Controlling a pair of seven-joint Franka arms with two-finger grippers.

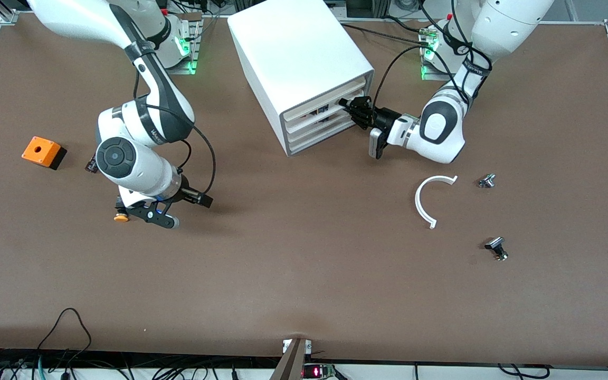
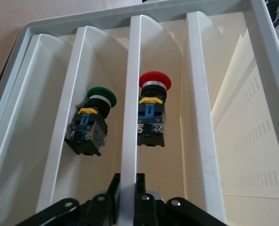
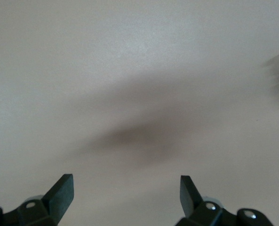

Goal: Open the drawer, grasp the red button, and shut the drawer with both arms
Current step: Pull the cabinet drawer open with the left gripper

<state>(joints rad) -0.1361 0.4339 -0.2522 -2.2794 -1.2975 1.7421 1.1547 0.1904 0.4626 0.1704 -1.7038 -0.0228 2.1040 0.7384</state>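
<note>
The drawer [image 1: 319, 109] is held by the left gripper [image 1: 355, 108], in the upper middle of the front view, at the front of the white cabinet [image 1: 293, 47]. The black fingers [image 2: 140, 188] are pressed together on the thin white front edge of the drawer. The button [image 2: 154, 84] with the red cap is seen lying on its side in that drawer (a green button [image 2: 101, 96] lies in the next drawer).

The drawer should be pulled straight out and slowly, so the buttons are not shaken about. The left arm is stretched low and level toward the cabinet.

The right gripper [image 1: 151, 214] is held well above the table, in the middle left of the front view, with its fingers wide apart. Nothing is held, and that arm is being moved.
</note>
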